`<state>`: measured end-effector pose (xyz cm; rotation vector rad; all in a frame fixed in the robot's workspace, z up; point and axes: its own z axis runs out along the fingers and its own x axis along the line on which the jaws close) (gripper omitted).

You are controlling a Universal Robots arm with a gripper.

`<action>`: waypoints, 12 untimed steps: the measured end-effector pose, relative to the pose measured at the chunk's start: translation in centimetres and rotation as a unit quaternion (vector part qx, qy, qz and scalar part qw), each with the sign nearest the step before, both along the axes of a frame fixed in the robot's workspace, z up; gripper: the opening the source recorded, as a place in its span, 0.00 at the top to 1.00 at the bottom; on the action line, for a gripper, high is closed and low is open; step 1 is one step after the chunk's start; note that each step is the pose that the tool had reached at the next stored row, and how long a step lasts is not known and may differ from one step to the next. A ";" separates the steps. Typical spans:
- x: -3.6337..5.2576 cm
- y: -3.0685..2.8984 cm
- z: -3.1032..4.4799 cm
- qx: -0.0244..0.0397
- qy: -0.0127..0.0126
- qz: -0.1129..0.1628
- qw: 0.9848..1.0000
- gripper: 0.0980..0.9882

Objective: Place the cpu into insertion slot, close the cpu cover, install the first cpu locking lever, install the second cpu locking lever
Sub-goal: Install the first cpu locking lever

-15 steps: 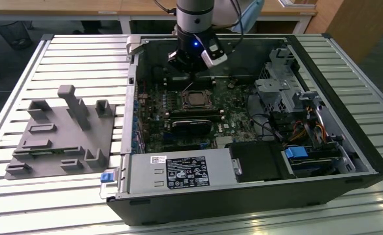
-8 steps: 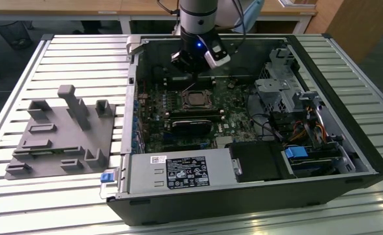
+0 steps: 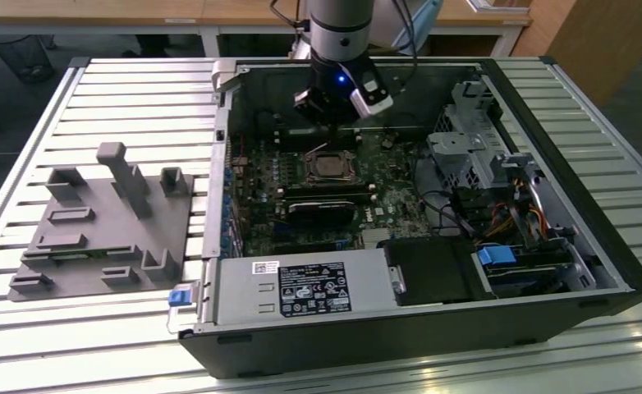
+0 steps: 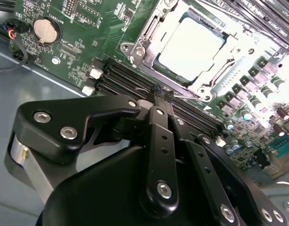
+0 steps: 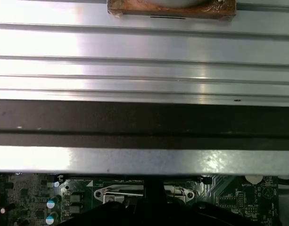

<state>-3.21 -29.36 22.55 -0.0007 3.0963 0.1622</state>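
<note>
The cpu (image 4: pixel 191 44), a dull silver square, lies in the insertion slot (image 4: pixel 145 33) on the green board, and the metal cpu cover (image 4: pixel 218 75) lies flat around it. A thin wire locking lever (image 4: pixel 184 95) stands off the socket's edge; it rises from the socket as a thin line in the exterior view. My gripper (image 4: pixel 159 100) is shut, its black fingertips right at the lever's end. I cannot tell if the wire is pinched. In the exterior view the gripper (image 3: pixel 332 127) hangs inside the open case just behind the cpu (image 3: pixel 329 168).
Long black memory slots (image 4: pixel 120 77) run between my fingers and the socket. A coin battery (image 4: pixel 45 28) sits on the board. The case wall (image 5: pixel 144 70) is close by. A power supply (image 3: pixel 299 287), a drive cage (image 3: pixel 474 152) and a grey fixture block (image 3: pixel 102 222) surround the work.
</note>
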 end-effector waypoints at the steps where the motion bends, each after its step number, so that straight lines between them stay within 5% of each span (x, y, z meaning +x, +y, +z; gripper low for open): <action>1: 0.01 0.00 -0.06 0.000 0.000 0.000 1.000 0.99; 12: 0.04 0.00 -0.54 0.000 0.000 0.000 1.000 0.99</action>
